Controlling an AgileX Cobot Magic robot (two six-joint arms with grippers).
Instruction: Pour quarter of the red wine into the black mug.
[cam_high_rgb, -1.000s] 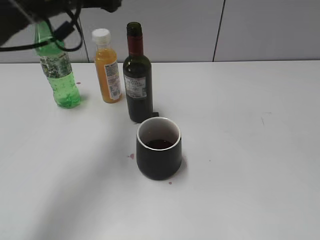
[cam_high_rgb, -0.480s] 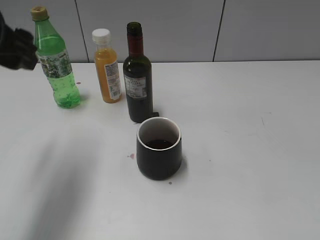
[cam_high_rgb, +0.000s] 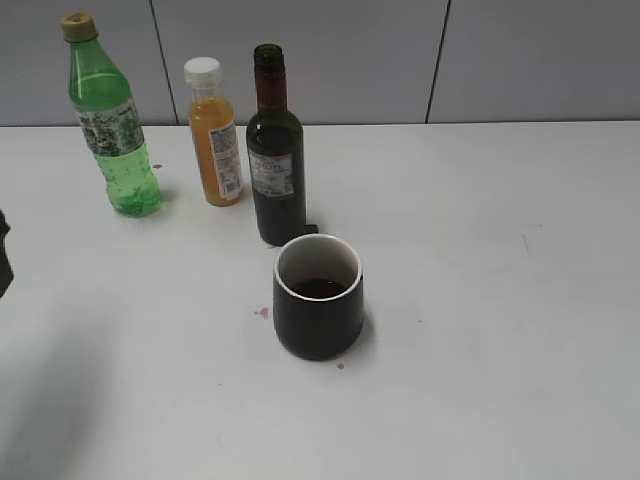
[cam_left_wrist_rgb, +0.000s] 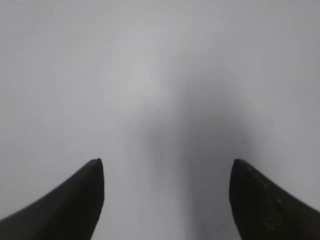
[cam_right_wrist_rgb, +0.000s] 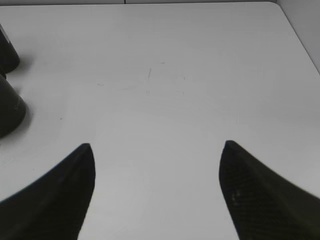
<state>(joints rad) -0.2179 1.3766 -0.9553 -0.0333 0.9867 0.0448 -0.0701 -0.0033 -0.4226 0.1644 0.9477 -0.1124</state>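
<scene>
a: exterior?
b: the red wine bottle stands upright, uncapped, just behind the black mug, which holds dark liquid.
a: left wrist?
b: the left gripper is spread wide over the bare white table.
a: right wrist?
b: the right gripper gapes, empty; the mug sits at the left edge.

White table before grey panelled wall

Glossy dark glass wine bottle, matt black mug with glazed white interior, smooth matt white table.
</scene>
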